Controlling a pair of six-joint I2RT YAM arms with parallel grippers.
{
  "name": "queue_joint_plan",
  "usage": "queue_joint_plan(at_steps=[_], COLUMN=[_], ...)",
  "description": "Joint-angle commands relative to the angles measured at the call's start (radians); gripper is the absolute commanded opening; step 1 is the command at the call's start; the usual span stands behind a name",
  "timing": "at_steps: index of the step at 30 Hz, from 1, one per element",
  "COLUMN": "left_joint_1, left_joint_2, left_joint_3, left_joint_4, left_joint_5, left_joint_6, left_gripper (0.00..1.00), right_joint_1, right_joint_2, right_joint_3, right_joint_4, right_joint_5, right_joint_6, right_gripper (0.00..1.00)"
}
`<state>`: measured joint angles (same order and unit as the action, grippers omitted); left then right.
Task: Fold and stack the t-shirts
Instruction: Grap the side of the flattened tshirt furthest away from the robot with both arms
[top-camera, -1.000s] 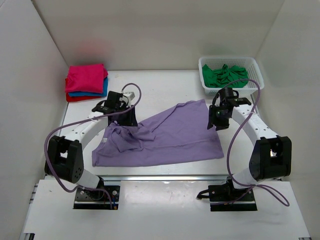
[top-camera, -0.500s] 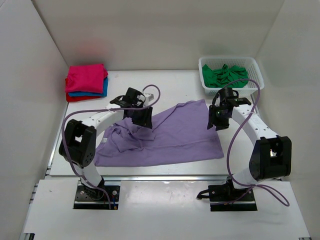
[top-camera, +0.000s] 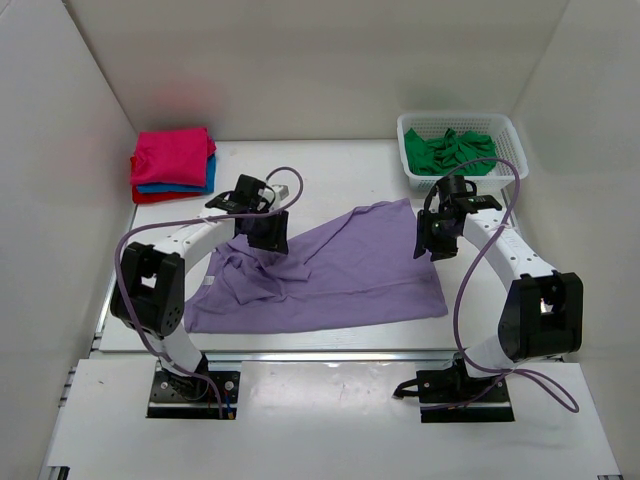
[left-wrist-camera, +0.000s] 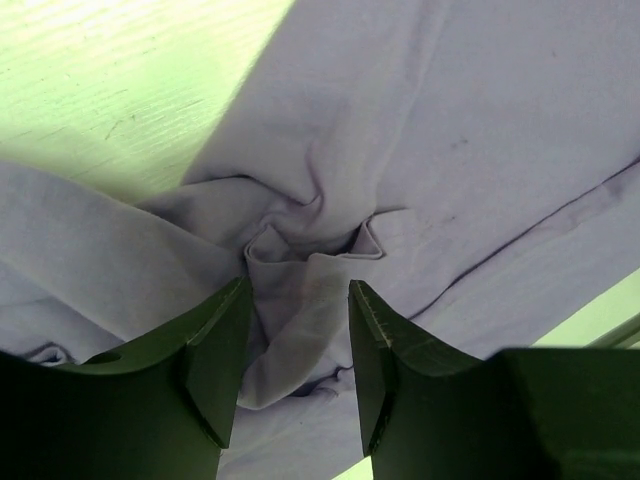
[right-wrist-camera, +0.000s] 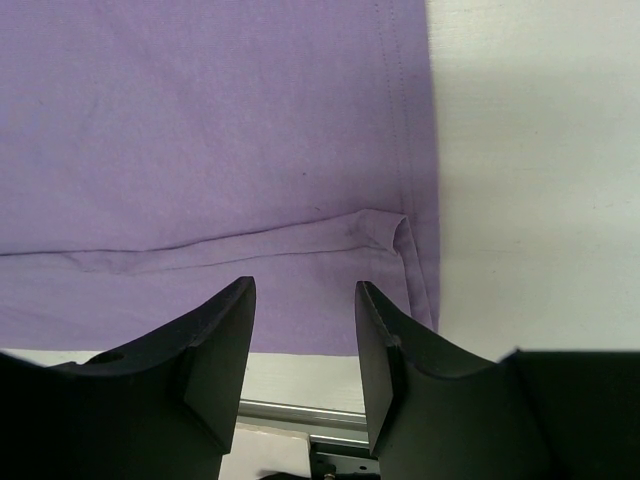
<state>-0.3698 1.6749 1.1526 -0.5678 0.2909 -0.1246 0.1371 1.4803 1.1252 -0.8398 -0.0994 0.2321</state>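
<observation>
My left hand (left-wrist-camera: 298, 290) stands partly open, gripping nothing; the lilac t-shirt (left-wrist-camera: 450, 120) bunches just ahead at twelve o'clock.

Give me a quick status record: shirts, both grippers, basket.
current shirt: purple shirt, spread out, bunched at its left end
left gripper: open, over the bunched cloth
right gripper: open, over the shirt's right edge, nothing between the jaws
folded stack: pink on blue on red, back left corner
basket: back right, green shirt crumpled inside
</observation>
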Motion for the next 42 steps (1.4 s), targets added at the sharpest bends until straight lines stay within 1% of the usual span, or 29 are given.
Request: queue_joint_plan(at_steps=[1, 7, 10, 13, 15, 16, 17, 19, 20, 24, 28, 29, 30, 32, 35, 37, 40, 42], left_joint_1=[-0.02, -0.046, -0.043, -0.034, -0.024, -0.021, -0.018, -0.009, -0.004, 0.022, 0.043, 0.048, 0.052, 0.066, 0.091, 0.124, 0.16, 0.18], left_joint_2=[-0.023, 0.023, 0.042, 0.043, 0.036, 0.036, 0.029, 0.029, 0.025, 0.003, 0.0, -0.001, -0.004, -0.02, -0.055, -0.087, -0.148, -0.184], left_joint_3=[-0.001, -0.004, -0.004, -0.022, -0.024, -0.024, -0.024, -0.019, -0.007, 0.021, 0.045, 0.048, 0.056, 0.053, 0.055, 0.05, 0.042, 0.036], left_joint_4=[0.005, 0.006, -0.001, 0.017, 0.029, 0.034, 0.042, 0.048, 0.051, 0.051, 0.028, 0.026, 0.014, 0.02, 0.045, 0.08, 0.138, 0.175], left_joint_5=[0.014, 0.053, 0.039, 0.039, 0.054, 0.054, 0.059, 0.068, 0.08, 0.128, 0.142, 0.148, 0.16, 0.172, 0.156, 0.145, 0.126, 0.09], left_joint_6=[0.003, -0.001, 0.005, 0.0, -0.006, -0.007, -0.006, -0.018, -0.012, -0.035, -0.029, -0.026, -0.027, -0.035, -0.052, -0.067, -0.104, -0.121], left_gripper=[0.54, 0.53, 0.54, 0.51, 0.37, 0.35, 0.25, 0.19, 0.17, 0.18, 0.15, 0.11, 0.09, 0.07, 0.0, 0.0, 0.0, 0.0], right_joint_1=[0.007, 0.001, -0.002, -0.001, 0.002, 0.002, 0.005, 0.01, 0.009, 0.005, 0.012, 0.009, 0.009, 0.018, 0.01, 0.001, 0.01, 0.013], right_joint_2=[0.0, -0.008, 0.001, -0.003, 0.008, 0.003, 0.012, 0.015, 0.017, 0.049, 0.064, 0.07, 0.081, 0.09, 0.098, 0.109, 0.129, 0.141], right_joint_3=[0.004, 0.002, 0.001, 0.002, 0.004, 0.004, 0.004, 0.004, 0.004, 0.024, 0.03, 0.031, 0.036, 0.038, 0.045, 0.057, 0.065, 0.076], right_joint_4=[0.018, 0.01, 0.01, 0.021, 0.019, 0.027, 0.021, 0.039, 0.047, 0.061, 0.064, 0.071, 0.074, 0.105, 0.165, 0.206, 0.263, 0.32], right_joint_5=[-0.006, -0.01, -0.008, -0.011, -0.008, -0.006, -0.006, 0.001, 0.001, 0.003, 0.01, 0.009, 0.006, 0.016, 0.023, 0.02, 0.076, 0.098], right_joint_6=[-0.005, -0.004, -0.002, -0.005, -0.002, -0.008, -0.004, -0.011, -0.011, -0.014, -0.017, -0.022, -0.014, -0.019, 0.007, 0.015, 0.059, 0.099], right_gripper=[0.42, 0.42, 0.42, 0.42, 0.42, 0.42, 0.41, 0.42, 0.42, 0.42, 0.42, 0.42, 0.42, 0.42, 0.42, 0.42, 0.42, 0.42])
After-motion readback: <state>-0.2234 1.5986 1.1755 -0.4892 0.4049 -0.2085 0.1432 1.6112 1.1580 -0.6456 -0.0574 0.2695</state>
